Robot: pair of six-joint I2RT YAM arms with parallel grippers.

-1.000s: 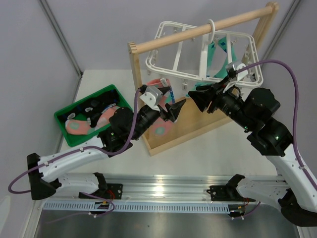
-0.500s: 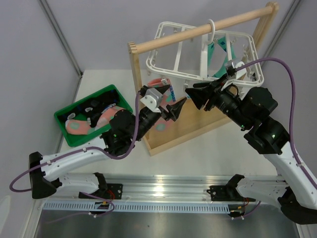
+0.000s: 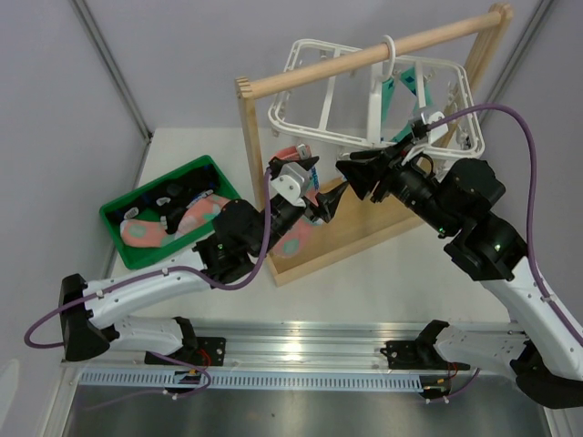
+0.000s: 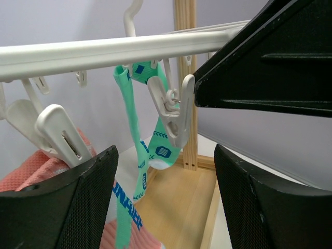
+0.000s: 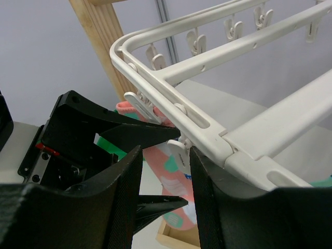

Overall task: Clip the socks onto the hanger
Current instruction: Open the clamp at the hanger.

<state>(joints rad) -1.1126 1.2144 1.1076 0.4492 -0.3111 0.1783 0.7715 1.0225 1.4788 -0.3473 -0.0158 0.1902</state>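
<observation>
The white hanger [image 3: 319, 135] hangs by its hook from a wooden rod. One salmon-pink sock [image 3: 293, 238] dangles from a clip [image 4: 59, 136] on its near-left rail. My left gripper [image 3: 330, 196] is open just under that rail, with nothing between its fingers [image 4: 88, 207]. My right gripper [image 3: 351, 173] faces it from the right, jaws open around a small empty white clip [image 5: 181, 155] that rests against the right finger [image 5: 207, 197]. The clipped pink sock [image 5: 166, 179] shows behind the clip. More socks, pink [image 3: 141, 232] and black [image 3: 182, 193], lie in the bin.
A green bin [image 3: 205, 168] sits at the table's left. The wooden rack's rod [image 3: 364, 59] and base tray [image 3: 346, 237] surround the hanger. Teal-green socks [image 3: 401, 91] hang from far clips and dangle in the left wrist view [image 4: 129, 129].
The left arm has shifted a little right toward the hanger's rail. The right gripper has edged left onto the clip. Neither gripper's opening has visibly changed.
</observation>
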